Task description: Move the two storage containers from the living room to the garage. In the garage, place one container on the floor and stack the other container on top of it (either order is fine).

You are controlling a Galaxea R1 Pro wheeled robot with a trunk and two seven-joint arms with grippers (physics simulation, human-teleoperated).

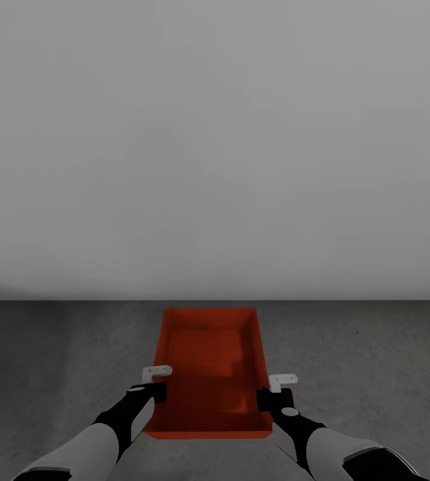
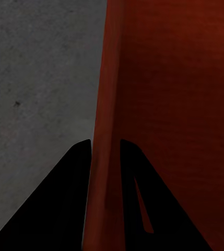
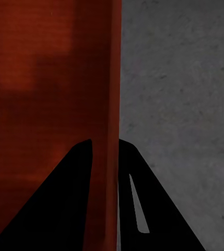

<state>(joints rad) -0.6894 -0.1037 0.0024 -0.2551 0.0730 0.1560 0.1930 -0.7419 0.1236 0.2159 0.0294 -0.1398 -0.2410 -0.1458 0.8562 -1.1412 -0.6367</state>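
One orange-red storage container [image 1: 208, 361] lies open side up in front of me over the dark grey floor [image 1: 375, 361], its far end close to the wall. My left gripper [image 1: 153, 394] is shut on its left side wall, one finger inside and one outside. My right gripper [image 1: 268, 399] is shut on the right side wall in the same way. The left wrist view shows the thin wall of the container [image 2: 169, 104] running between the black fingers of the left gripper [image 2: 105, 151]. In the right wrist view the container [image 3: 49, 78] wall sits in the right gripper [image 3: 105, 149].
A plain white wall [image 1: 215, 147] rises just beyond the container and meets the floor across the whole head view. Grey floor [image 2: 38, 78] stretches to the left and floor [image 3: 179, 104] to the right of the container.
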